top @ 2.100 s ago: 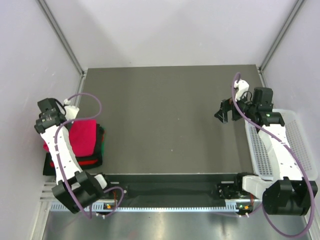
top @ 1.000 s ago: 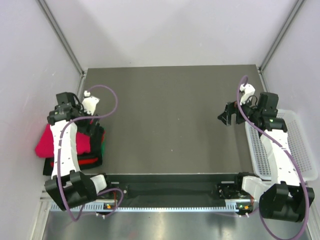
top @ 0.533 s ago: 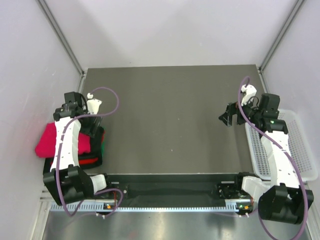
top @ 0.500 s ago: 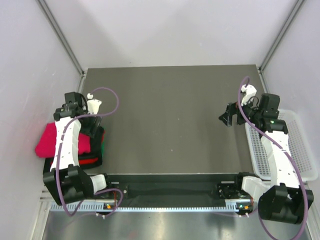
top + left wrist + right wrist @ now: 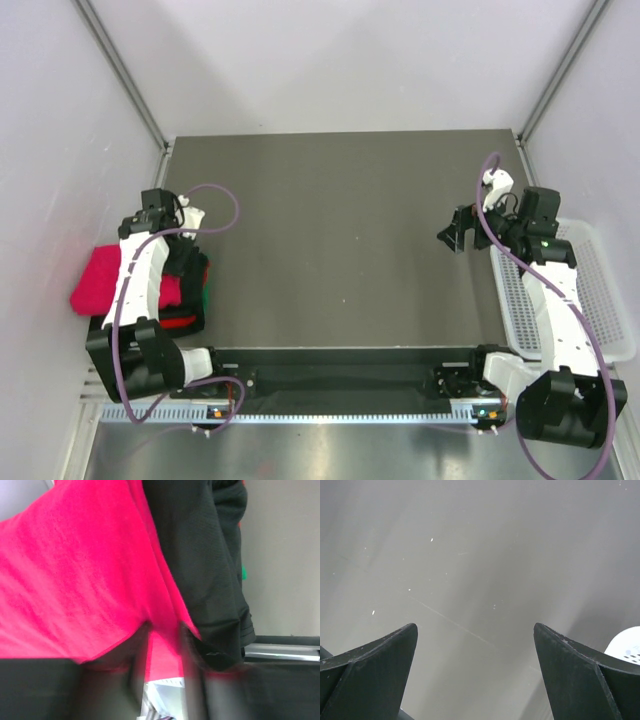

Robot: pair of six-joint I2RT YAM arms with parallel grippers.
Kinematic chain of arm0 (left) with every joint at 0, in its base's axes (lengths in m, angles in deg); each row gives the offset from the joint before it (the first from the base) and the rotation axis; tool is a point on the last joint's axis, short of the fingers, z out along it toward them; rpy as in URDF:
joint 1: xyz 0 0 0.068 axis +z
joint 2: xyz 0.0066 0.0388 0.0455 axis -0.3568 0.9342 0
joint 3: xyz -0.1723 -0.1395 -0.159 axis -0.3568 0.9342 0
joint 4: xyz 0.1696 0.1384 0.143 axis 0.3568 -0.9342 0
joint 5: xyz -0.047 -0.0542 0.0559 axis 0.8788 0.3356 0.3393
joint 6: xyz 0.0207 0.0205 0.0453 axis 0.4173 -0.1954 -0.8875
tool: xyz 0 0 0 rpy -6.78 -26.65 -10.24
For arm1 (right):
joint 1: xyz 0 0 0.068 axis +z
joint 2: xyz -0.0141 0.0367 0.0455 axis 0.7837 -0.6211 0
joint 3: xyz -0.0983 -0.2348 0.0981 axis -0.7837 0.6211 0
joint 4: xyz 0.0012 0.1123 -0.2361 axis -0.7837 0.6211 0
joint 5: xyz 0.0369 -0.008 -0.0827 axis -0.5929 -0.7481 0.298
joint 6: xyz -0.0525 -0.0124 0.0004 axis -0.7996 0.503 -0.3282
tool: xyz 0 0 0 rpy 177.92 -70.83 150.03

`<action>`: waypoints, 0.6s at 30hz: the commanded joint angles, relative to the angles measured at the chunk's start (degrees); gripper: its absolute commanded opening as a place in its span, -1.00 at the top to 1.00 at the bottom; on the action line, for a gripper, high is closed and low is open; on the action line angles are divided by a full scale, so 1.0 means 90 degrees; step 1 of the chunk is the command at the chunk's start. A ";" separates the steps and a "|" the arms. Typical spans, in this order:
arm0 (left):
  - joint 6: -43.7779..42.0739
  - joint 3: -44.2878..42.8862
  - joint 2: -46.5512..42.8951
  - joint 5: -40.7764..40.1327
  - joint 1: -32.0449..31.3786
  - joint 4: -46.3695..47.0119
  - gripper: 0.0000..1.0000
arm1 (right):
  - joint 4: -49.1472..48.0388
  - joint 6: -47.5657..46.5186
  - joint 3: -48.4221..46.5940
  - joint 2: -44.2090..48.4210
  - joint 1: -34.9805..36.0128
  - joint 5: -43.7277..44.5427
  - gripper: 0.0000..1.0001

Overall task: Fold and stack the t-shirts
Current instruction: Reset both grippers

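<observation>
L gripper angled down at t-shirts; R gripper aloft, jaws wide.

Light's bright, even and diffuse from overhead: no hard shadows, mild sheen on the worktop. Top view sharp. Left wrist view: left gripper smeared and out of focus, magenta t-shirt slightly soft. Right wrist view clean.
</observation>
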 commanded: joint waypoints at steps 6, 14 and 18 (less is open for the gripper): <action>0.0015 0.0028 -0.0207 -0.0185 -0.0109 0.0115 0.77 | -0.0232 -0.0035 -0.0019 0.0026 -0.0082 -0.0186 -0.99; 0.0015 0.0126 -0.0198 -0.0184 -0.0158 0.0164 0.90 | -0.0232 -0.0035 0.0020 0.0065 -0.0101 -0.0196 -0.99; 0.0083 0.0126 -0.0149 -0.0107 -0.0226 0.0066 0.17 | -0.0271 -0.0035 0.0069 0.0074 -0.0111 -0.0206 -0.99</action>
